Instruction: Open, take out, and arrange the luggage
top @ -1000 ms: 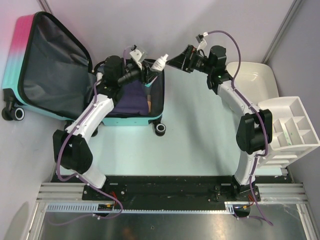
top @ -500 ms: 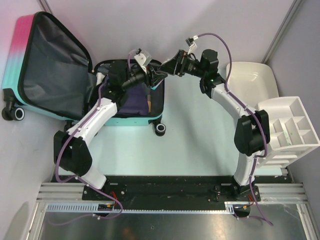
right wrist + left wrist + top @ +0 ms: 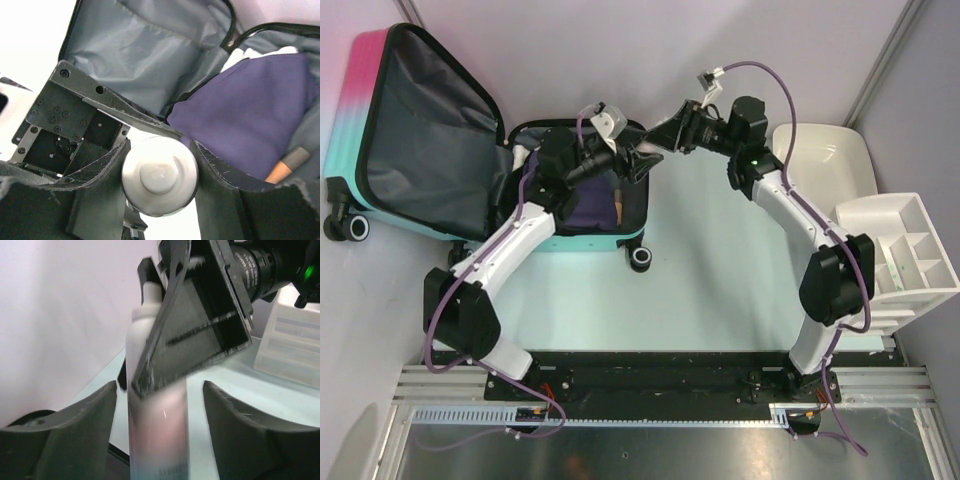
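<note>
The luggage (image 3: 420,130) lies open at the far left, with its pink-to-teal lid up and grey lining showing. Its base (image 3: 582,236) holds a purple cloth (image 3: 582,200). Both grippers meet over the base's right end. My right gripper (image 3: 159,150) is shut on the cap end of a white bottle (image 3: 159,175). In the left wrist view the bottle (image 3: 157,440) stands between the fingers of my left gripper (image 3: 160,387), with a gap on each side, so that gripper is open. In the top view the bottle is mostly hidden between my left gripper (image 3: 628,162) and my right gripper (image 3: 655,150).
The purple cloth (image 3: 250,105) and a brown-tipped item (image 3: 292,160) lie in the luggage base. A white tub (image 3: 825,160) stands at the far right, and a white compartment organiser (image 3: 900,250) is in front of it. A luggage wheel (image 3: 640,259) sticks out onto the table.
The right gripper moved left onto the bottle that the left gripper held up, and closed on its cap end. The left fingers now stand apart from the bottle.
</note>
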Tool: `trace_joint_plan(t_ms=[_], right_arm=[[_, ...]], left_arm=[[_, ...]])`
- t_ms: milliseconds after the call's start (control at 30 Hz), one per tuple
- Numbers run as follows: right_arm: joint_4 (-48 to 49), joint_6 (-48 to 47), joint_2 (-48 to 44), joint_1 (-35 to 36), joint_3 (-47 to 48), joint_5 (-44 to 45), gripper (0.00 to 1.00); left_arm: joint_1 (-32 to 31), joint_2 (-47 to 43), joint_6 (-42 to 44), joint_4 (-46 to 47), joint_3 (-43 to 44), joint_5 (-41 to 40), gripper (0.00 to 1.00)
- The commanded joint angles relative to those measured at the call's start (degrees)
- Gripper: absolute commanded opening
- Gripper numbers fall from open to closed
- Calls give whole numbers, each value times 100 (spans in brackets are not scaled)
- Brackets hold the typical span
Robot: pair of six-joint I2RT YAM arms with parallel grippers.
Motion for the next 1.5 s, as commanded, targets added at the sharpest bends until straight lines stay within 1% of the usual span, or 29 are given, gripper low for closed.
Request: trace_joint_plan(t_ms=[0, 33, 67, 133, 167, 233, 267, 300, 333, 367, 400, 433, 467, 500, 533, 567, 600, 633, 667, 733, 800, 867, 1000, 1100, 1167, 1433, 1467], right_arm=[[-286, -536, -629, -576, 75, 556, 0], [-409, -825, -813, -673, 93, 617, 0], [-698, -993, -928, -857, 102, 652, 0], [-1041, -1431, -1330, -1060, 102, 766, 0], [-1478, -1982, -1490, -1148, 102, 793, 0], [-2043, -2521, -2085, -1526, 76, 916, 0], [-2620, -3081, -2324, -1701, 84, 960, 0], [-2973, -3434, -2535, -1981, 93, 1047, 0], [-3342, -3812, -3007, -2123, 93, 1361, 0], [-4025, -4625, -3229, -2212, 15, 1608, 0], [-4327, -4903, -3449, -2534, -21, 2054, 0], [-4844, -5132, -3851, -2712, -47, 2233, 0], [-5075, -5265, -3995, -2905, -65, 2374, 0], [-5286, -5405, -4161, -3124, -57, 2784, 0], [-5480, -5459, -4294, -3449, -65, 2980, 0], [-5830, -5529, -4521, -3600, -65, 3165, 0], [-5955, -5634, -4628, -3697, -109, 3593, 0], [-6113, -5652, -4725, -3985, -153, 3762, 0], [-6228, -5679, -4813, -4127, -179, 3921, 0], [-6421, -5565, -4945, -4408, -327, 4657, 0], [-6405, -5539, -5111, -4813, -504, 5211, 0], [-6352, -5469, -5104, -5085, -663, 5354, 0], [-6352, -5091, -4683, -5419, -768, 5837, 0], [-6177, -4845, -4541, -5770, -935, 5568, 0], [-5817, -4844, -4489, -5912, -1093, 5312, 0], [-5167, -4783, -4269, -6544, -1059, 4397, 0], [-5139, -4774, -4242, -6563, -1024, 4162, 0]], left_arm=[[-18, -470, -163, 226, -215, -127, 83], [-18, -497, -15, 182, -294, -145, 88], [-18, -541, 56, 69, -338, -119, 99], [-18, -611, 293, -124, -461, -101, 100], [-18, -620, 364, -204, -487, -84, 100], [-18, -629, 575, -432, -540, -57, 100], [-18, -629, 628, -477, -558, -14, 100], [-18, -612, 672, -512, -567, 4, 100], [-18, -568, 655, -565, -576, 39, 100], [-18, -533, 654, -583, -567, 135, 100], [-18, -506, 594, -591, -541, 180, 100], [-27, -410, 541, -609, -532, 224, 100], [-27, -366, 479, -618, -506, 329, 100], [-27, -313, 374, -627, -453, 373, 100], [-45, -260, 338, -635, -418, 452, 100], [-53, -190, 312, -635, -391, 505, 100], [-71, -163, 303, -635, -365, 575, 100], [-115, -146, 303, -644, -347, 602, 100], [-133, -102, 303, -653, -330, 620, 100], [-185, -58, 364, -705, -260, 690, 100], [-185, -5, 391, -750, -172, 760, 100], [-212, 21, 434, -881, -93, 804, 100], [-221, 205, 593, -1276, 232, 953, 100], [-238, 267, 663, -1365, 364, 989, 100], [-229, 303, 681, -1365, 408, 971, 100], [-229, 408, 698, -1391, 461, 734, 100], [-221, 426, 698, -1391, 461, 734, 100]])
